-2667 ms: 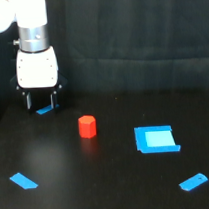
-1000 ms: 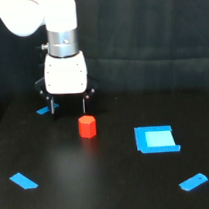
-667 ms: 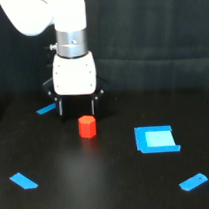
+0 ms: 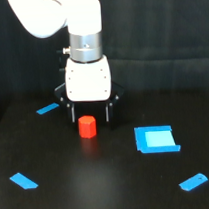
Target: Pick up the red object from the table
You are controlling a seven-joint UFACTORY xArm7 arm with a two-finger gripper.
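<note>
Gripper (image 4: 90,117) fingers spread, we have swung from the exterior view's left to hang directly behind the red hexagonal block (image 4: 87,127) on the black table (image 4: 107,187); descent comes next, we judge.

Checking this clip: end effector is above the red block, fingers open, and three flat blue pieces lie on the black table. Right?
Not quite: the exterior view shows four flat blue pieces, not three. The rest holds: the end effector is open above the red block on the black table.
</note>
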